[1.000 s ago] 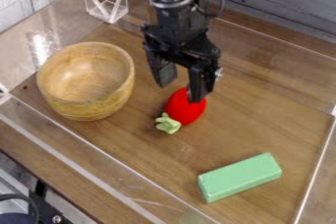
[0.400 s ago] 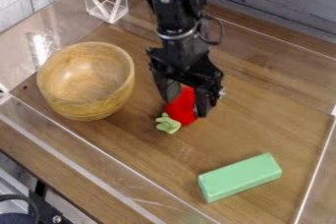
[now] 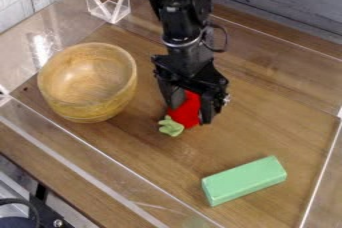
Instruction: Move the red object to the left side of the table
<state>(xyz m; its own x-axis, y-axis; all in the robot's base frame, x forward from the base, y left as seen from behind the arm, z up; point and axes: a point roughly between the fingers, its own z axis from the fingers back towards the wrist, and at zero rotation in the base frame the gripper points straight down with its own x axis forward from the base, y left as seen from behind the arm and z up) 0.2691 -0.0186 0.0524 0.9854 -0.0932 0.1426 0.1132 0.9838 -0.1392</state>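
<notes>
The gripper (image 3: 190, 104) stands low over the strawberry (image 3: 186, 111), its black jaws spread wide and straddling the red fruit, one finger on each side. A second ago it hung higher, with the fingertips just reaching the top of the fruit; now it has sunk so that the fingers frame most of the red body. The jaws have not closed, so nothing is gripped yet.

That descent suggests the approach is nearly done and the squeeze is the next step; the carry to the left has not begun. The strawberry lies where it lay before, near the middle of the table (image 3: 287, 122), its pale green cap pointing toward the near left.

The arm comes in from the far side and drops almost straight down, the wrist pointing steeply at the tabletop, cables trailing beside it.

Just left of the fruit sits the wooden bowl (image 3: 88, 80), filling much of the left half. It looks like the obstacle to clear or set down beside. A green block (image 3: 245, 180) lies well apart, near and to the right. Low clear walls edge the surface.
</notes>
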